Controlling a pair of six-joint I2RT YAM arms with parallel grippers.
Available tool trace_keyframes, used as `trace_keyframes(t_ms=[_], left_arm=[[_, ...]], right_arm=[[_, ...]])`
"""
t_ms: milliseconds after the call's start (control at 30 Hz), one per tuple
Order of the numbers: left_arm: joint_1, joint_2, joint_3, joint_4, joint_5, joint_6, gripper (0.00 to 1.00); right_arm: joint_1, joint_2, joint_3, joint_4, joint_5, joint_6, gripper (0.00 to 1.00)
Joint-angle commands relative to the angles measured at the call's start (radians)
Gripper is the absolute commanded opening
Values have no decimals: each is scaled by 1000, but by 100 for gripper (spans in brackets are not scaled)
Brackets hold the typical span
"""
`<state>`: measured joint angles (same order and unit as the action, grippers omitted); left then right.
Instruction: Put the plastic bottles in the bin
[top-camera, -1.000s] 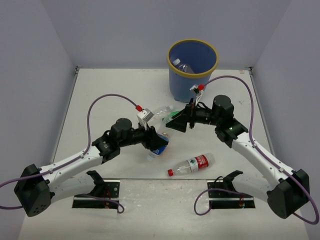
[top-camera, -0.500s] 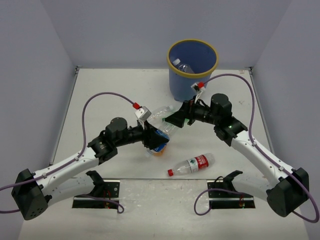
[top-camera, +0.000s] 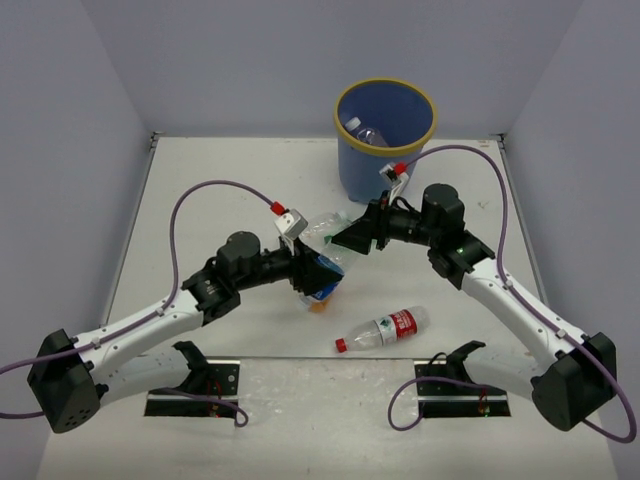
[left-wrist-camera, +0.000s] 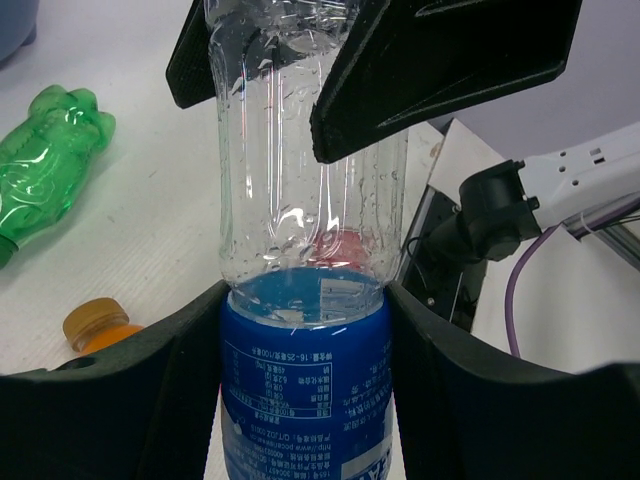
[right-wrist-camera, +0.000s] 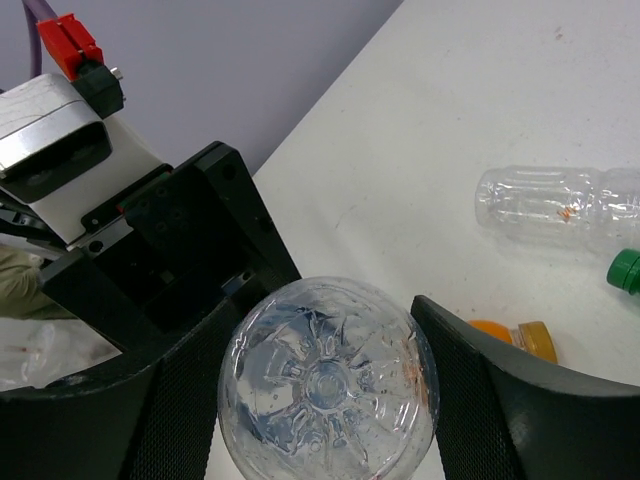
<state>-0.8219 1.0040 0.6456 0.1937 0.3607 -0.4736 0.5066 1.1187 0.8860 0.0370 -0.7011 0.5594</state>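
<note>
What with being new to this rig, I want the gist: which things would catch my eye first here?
Both arms meet in the middle on one blue-labelled bottle: the left fingers clamp its label while the right fingers flank its clear end. Behind them stands the blue, yellow-rimmed bin, a clear bottle inside. A red-labelled bottle lies alone near the front.
</note>
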Motion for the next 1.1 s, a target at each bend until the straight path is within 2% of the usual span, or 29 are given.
trace_keyframes(t_ms=[0, 33, 100, 200, 233, 267, 300, 367, 400, 467, 533, 733, 833, 967, 1067], left_arm=[[-2, 31, 66, 128, -37, 22, 0], [-3, 36, 72, 131, -37, 21, 0], [-3, 44, 74, 140, -34, 20, 0], [-5, 54, 80, 137, -33, 22, 0], [-4, 58, 81, 134, -35, 23, 0], [-3, 60, 85, 127, -40, 23, 7], [-3, 62, 91, 114, -48, 24, 20], [-3, 59, 92, 97, -53, 33, 86], [-3, 58, 92, 85, -60, 35, 99], [-3, 45, 92, 60, -76, 42, 100], [-3, 24, 92, 3, -117, 50, 100], [-3, -79, 44, -105, -280, 44, 100], [-3, -134, 19, -123, -318, 42, 100], [-3, -178, -3, -142, -355, 34, 100], [-3, -164, -11, -150, -395, 27, 100]], right_arm=[[7, 21, 15, 30, -79, 11, 70], [7, 27, 16, 32, -84, 11, 70], [7, 32, 17, 43, -99, 13, 60], [7, 28, 14, 53, -75, 13, 36], [7, 27, 14, 54, -69, 13, 31], [7, 25, 14, 54, -60, 12, 27], [7, 20, 13, 55, -42, 10, 19], [6, 13, 14, 53, -1, 6, 12], [6, 9, 22, 49, 44, -1, 6], [4, 6, 48, 7, 113, -20, 0], [-8, 9, 109, -33, 219, -44, 0], [-90, 42, 259, -98, 324, -85, 0], [-118, 65, 337, -105, 391, -115, 0], [-140, 112, 505, -110, 672, -166, 0], [-141, 162, 555, -30, 842, -224, 0]])
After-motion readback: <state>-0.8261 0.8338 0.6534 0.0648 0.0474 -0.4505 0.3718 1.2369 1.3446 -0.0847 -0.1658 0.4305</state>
